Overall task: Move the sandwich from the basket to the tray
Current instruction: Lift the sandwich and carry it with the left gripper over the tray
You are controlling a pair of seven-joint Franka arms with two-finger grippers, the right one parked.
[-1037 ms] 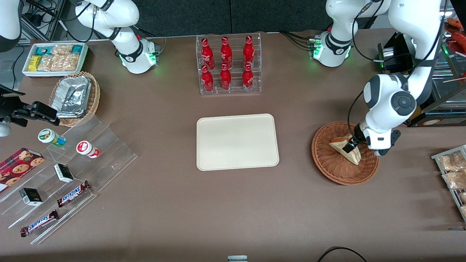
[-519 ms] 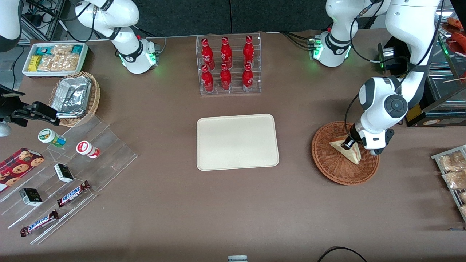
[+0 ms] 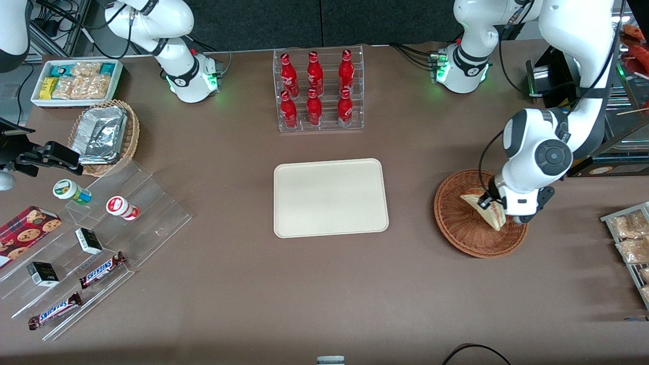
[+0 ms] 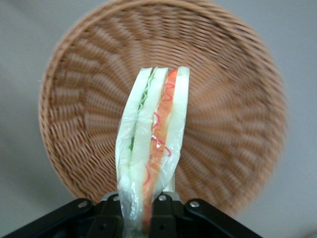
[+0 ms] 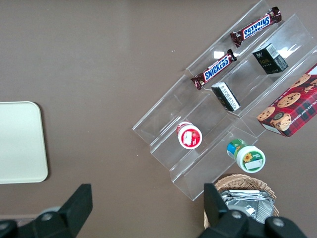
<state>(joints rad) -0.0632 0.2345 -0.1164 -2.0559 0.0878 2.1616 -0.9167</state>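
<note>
Gripper: our left arm's two-finger gripper (image 3: 491, 204) hangs over the basket, clamped tight on the sandwich.
Sandwich: the triangular wedge of pale bread with pink-red and green filling (image 4: 152, 148) sits pinched between the fingers, above the round reddish-brown woven wicker basket (image 3: 459, 228); we judge it not yet lifted clear of the weave.
Tray: the flat cream rectangular tray (image 3: 330, 197) lies bare, well apart, toward the parked arm's end.
Done: we have the grasp, and the lift looks not yet begun.
Left: we carry it across to the tray, lower it and let go.
</note>
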